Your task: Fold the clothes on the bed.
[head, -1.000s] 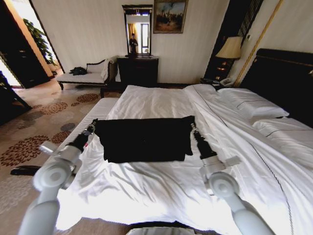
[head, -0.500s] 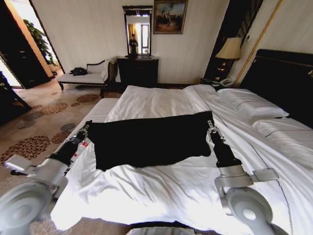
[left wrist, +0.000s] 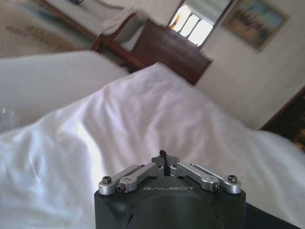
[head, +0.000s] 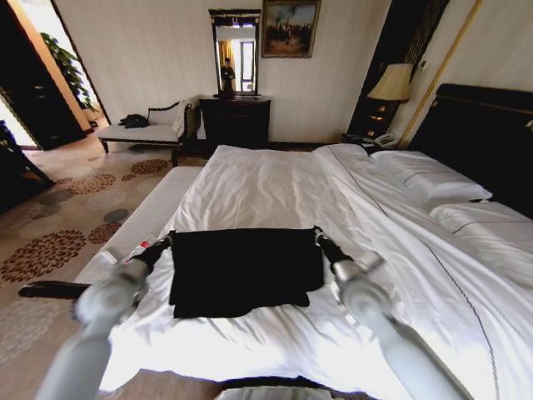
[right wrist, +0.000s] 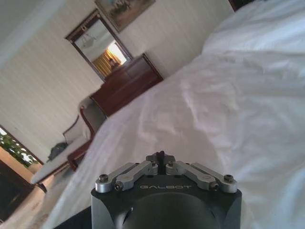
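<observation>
Both tools are shut tight, the left tool and the right tool each pinching a far corner of the black shirt, which is swinging down above the bed. Next, I think, they should let go gently.

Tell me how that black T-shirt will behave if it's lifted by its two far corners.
Likely floppy: the black T-shirt hangs above the bed, with the left gripper and right gripper at its far corners. It would probably sag between them. It looks light, and may slide easily over the smooth sheet.
</observation>
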### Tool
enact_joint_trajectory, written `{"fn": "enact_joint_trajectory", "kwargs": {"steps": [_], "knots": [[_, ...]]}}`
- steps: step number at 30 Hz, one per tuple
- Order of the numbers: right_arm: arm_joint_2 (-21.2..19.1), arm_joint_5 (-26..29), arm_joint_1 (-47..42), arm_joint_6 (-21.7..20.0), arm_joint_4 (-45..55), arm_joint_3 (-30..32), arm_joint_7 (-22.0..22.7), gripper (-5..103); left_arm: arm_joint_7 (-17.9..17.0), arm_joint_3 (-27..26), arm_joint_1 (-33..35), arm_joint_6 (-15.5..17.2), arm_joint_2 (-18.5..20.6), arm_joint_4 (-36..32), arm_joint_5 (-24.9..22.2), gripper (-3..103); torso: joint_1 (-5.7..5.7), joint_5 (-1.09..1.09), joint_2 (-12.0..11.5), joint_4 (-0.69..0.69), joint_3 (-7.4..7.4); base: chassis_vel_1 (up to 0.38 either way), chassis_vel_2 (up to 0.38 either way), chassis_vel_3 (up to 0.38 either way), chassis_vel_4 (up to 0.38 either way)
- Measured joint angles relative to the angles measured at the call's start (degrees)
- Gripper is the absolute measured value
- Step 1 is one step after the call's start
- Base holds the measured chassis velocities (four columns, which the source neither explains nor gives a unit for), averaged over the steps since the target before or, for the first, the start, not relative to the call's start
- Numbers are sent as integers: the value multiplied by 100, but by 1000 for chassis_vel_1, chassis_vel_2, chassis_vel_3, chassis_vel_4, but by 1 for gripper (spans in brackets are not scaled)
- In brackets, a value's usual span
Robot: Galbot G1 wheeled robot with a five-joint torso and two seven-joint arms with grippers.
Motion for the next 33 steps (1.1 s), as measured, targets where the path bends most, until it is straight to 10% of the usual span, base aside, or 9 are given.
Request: {"fn": "enact_joint_trajectory", "kwargs": {"steps": [13, 33], "knots": [[821, -323, 1097, 762, -2237, -562, -1107, 2, 642, 459, -1193, -512, -502, 1810, 269, 1, -4, -1, 1, 0, -3, 0, 0, 0, 0], [68, -200, -1015, 951, -193, 172, -883, 2, 1326, -215, 1432, -945, -442, -72, 441, 1, -7, -2, 4, 0, -5, 0, 0, 0, 0]]}}
